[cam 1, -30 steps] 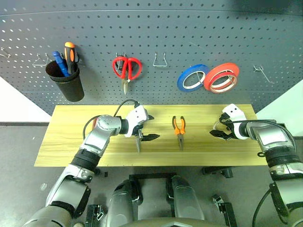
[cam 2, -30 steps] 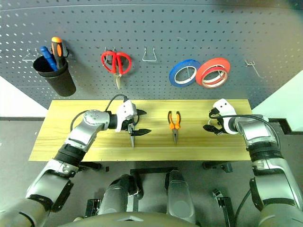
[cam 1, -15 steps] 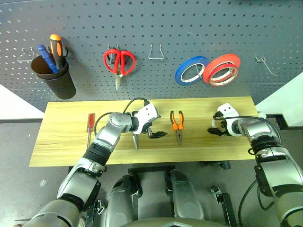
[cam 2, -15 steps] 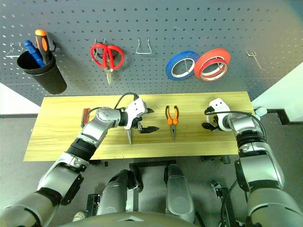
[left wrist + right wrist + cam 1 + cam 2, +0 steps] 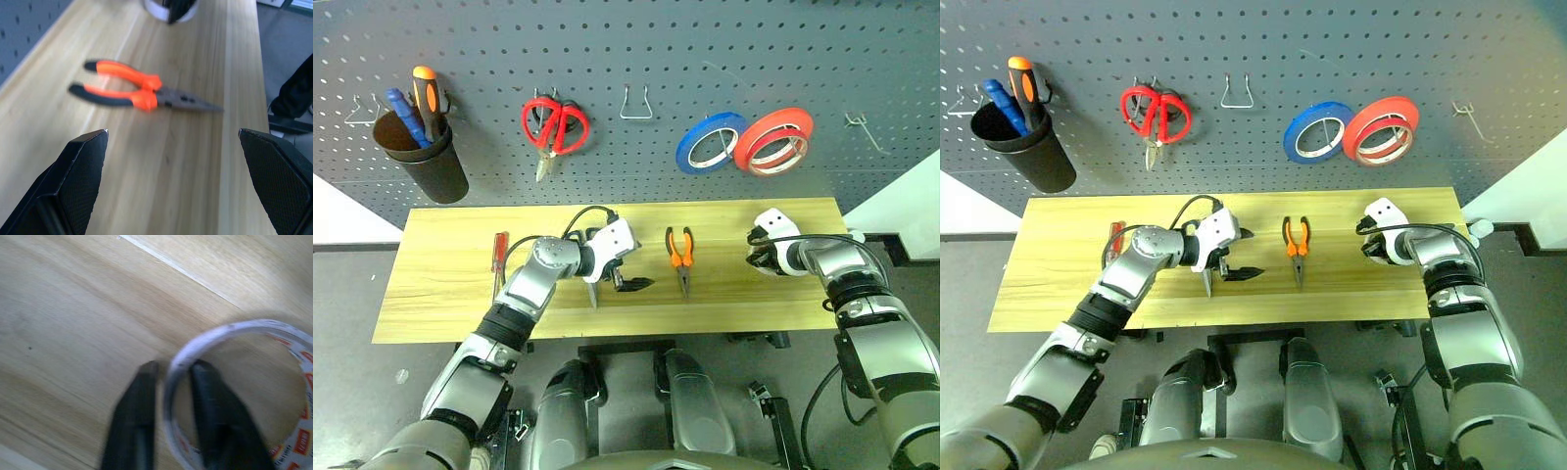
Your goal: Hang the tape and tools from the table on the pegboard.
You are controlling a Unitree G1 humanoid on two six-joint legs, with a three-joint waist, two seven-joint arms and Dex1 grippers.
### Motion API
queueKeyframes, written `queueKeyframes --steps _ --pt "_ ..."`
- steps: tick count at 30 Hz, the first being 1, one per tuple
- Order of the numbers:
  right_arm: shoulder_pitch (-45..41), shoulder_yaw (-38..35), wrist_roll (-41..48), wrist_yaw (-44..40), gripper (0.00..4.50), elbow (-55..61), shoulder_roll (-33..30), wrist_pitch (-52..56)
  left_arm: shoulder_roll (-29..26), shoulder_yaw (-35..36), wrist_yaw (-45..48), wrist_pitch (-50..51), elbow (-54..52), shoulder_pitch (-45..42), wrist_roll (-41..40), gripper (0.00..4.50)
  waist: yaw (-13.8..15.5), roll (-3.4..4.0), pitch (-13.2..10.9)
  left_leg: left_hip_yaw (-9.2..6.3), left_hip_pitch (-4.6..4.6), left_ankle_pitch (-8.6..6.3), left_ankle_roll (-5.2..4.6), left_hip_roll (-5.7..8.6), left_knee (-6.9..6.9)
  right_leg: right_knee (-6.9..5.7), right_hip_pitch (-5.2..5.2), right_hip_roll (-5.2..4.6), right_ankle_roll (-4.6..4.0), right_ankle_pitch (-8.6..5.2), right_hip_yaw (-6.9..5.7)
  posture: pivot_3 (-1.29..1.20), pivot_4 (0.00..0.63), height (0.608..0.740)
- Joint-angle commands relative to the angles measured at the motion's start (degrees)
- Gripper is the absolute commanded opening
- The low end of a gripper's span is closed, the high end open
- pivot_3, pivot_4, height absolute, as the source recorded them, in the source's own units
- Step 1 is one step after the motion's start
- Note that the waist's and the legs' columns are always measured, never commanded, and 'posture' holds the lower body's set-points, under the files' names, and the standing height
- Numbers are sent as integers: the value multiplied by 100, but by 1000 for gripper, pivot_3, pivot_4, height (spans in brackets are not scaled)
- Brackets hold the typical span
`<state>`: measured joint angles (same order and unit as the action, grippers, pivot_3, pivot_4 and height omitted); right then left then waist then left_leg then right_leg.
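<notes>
We see right gripper (image 5: 171,377) jaws closed on tape (image 5: 234,333) wall, tape on worktop (image 5: 450,294) right of pliers (image 5: 680,257). Left gripper (image 5: 171,142) jaws wide open, empty, left of pliers. Screwdriver (image 5: 498,257) farther left.

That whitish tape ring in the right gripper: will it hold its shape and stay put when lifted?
Probably light: the tape is a thin ring. The right gripper pinches its wall, one finger inside, one outside, so it may flex or swing. Set on edge on the table, it could roll.
</notes>
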<state>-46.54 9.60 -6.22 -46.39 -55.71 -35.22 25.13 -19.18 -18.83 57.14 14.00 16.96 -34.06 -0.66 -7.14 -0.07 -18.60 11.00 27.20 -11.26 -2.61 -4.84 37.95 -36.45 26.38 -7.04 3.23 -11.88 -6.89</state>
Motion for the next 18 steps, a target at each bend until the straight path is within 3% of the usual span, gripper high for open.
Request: queueKeyframes --steps 1,4,11,18 --pt "318 -10 -42 -42 88 433 -124 269 -83 110 9 -25 -409 124 -117 4500 9 0 0 0 2 0 0 0 0 0 0 -1 0 0 -1 -181 341 730" --pt "616 -146 82 -128 88 1161 -289 680 -66 261 -25 -149 -662 259 -302 4500 21 3 2 0 5 0 1 1 0 1 3 -4 0 0 -2 -196 322 730" --pt "2009 -912 844 -568 88 4439 -1027 2213 -524 550 143 93 -1719 875 -703 4500 -10 11 8 3 26 13 23 4 -6 4 22 -4 23 9 -1 -249 262 730" --pt "2760 -1774 1363 -636 88 6027 -1619 2170 -961 939 709 -187 -2279 1129 -1417 4500 -43 13 40 -3 28 0 8 2 -7 19 21 14 4 16 -2 -293 207 730"
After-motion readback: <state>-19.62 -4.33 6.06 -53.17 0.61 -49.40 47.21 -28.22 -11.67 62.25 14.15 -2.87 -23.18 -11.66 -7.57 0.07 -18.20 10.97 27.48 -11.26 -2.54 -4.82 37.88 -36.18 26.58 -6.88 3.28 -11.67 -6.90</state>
